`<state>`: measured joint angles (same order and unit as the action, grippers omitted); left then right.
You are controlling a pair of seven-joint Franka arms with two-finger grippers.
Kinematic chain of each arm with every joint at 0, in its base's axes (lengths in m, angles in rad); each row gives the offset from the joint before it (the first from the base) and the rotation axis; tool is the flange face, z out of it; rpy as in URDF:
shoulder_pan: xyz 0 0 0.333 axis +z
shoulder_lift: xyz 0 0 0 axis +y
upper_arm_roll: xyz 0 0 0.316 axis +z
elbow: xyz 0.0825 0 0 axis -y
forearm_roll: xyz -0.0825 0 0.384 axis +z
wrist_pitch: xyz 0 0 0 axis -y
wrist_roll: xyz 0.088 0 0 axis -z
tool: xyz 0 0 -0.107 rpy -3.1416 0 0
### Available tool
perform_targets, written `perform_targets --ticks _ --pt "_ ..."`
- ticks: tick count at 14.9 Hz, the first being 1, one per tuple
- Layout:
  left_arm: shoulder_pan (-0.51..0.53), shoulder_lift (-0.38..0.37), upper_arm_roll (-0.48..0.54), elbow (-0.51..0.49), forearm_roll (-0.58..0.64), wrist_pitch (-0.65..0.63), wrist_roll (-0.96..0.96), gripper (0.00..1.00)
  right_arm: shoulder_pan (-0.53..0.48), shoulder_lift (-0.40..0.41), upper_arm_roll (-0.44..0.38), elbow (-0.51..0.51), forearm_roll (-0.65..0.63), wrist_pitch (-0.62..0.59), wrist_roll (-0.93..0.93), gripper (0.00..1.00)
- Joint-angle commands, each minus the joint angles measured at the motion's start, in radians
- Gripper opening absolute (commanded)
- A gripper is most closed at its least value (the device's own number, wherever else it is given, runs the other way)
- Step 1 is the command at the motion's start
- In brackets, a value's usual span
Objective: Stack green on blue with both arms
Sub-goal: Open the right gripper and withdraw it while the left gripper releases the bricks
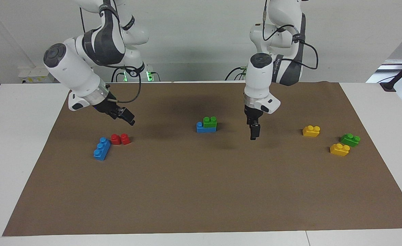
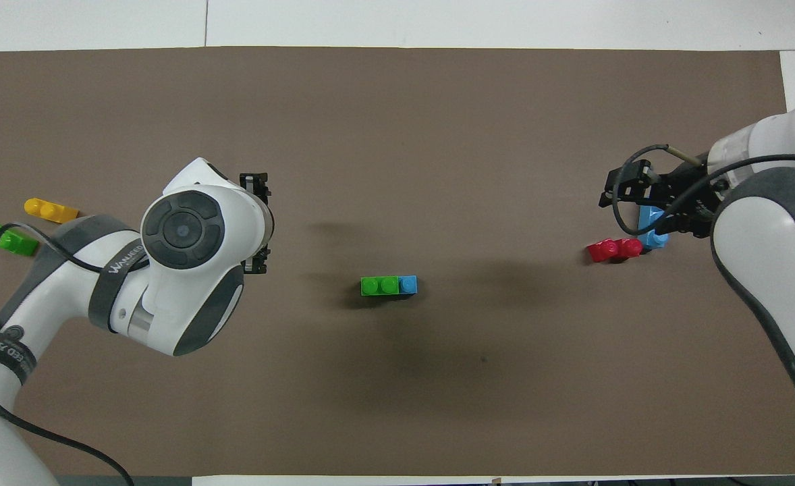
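Above bare mat, the left pincer [image 1: 253, 136] hangs empty, its gap unreadable; the right pincer [image 1: 130, 120] hovers near the red brick [image 1: 120, 139], likewise unreadable. Between them, mid-surface, the green brick [image 1: 210, 121] sits on the blue brick [image 1: 205, 128].

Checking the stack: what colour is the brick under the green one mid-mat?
Blue, carrying the green brick; clearest in the facing view.

From overhead, the left arm [image 2: 188, 270] covers 1 yellow brick [image 1: 339, 149] completely and the left gripper [image 1: 254, 132] almost wholly; the right gripper [image 2: 630, 189] overlaps the loose blue brick [image 2: 654, 226]; neither gripper's finger gap can be judged in either view.
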<state>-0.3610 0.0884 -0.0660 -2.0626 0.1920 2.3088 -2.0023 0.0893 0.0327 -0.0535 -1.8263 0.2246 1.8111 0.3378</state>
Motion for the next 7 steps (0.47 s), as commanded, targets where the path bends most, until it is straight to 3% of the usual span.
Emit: perform_targets --ticks 1,3,7 --pt "0.054 -0.010 -0.009 0.033 0.012 -0.023 0.114 1.00 -0.010 -0.095 0.012 -0.013 -0.105 -0.024 -0.228 1.00" --pt "0.082 -0.010 -0.009 0.048 0.010 -0.025 0.190 1.00 -0.016 -0.126 0.011 -0.011 -0.154 -0.051 -0.382 1.00" --pt "0.138 -0.001 -0.003 0.114 0.007 -0.094 0.388 1.00 -0.045 -0.140 0.011 0.039 -0.175 -0.116 -0.402 1.00"
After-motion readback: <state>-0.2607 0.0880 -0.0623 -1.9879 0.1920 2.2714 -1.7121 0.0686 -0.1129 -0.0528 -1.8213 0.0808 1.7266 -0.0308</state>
